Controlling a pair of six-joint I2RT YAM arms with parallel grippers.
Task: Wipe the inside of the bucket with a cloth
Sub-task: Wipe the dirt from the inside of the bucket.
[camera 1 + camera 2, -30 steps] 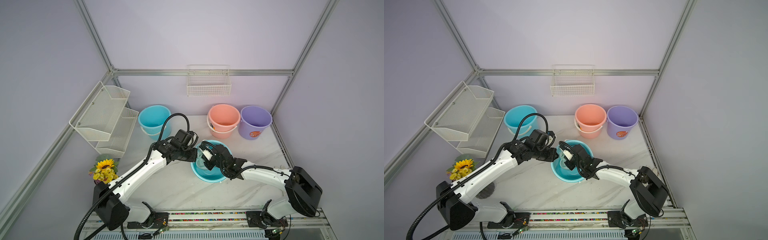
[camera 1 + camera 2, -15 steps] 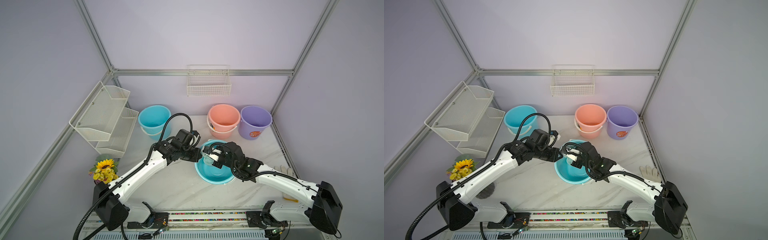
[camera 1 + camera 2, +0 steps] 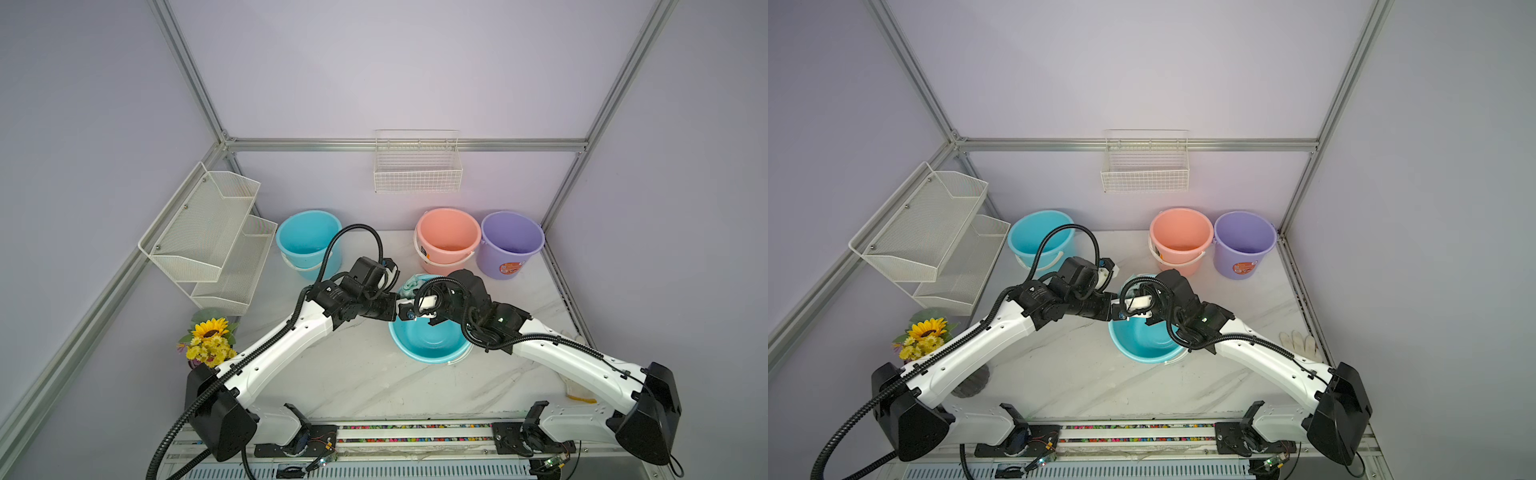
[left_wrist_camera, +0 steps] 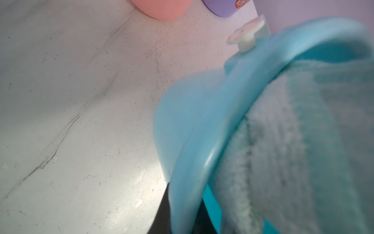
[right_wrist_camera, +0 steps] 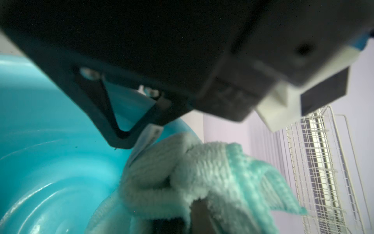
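Right end effector (image 5: 186,219) amid cloth (image 5: 202,172) (bunched)

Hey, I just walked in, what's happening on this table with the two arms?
Two robot arms meet at the turquoise plastic bucket in the middle of the marble table. The left gripper has its fingers closed on the bucket's rim, steadying it. The right gripper is shut on the pale mint-green terry cloth, which sits bunched at the far rim in a top view. The bucket's bottom shows bare.
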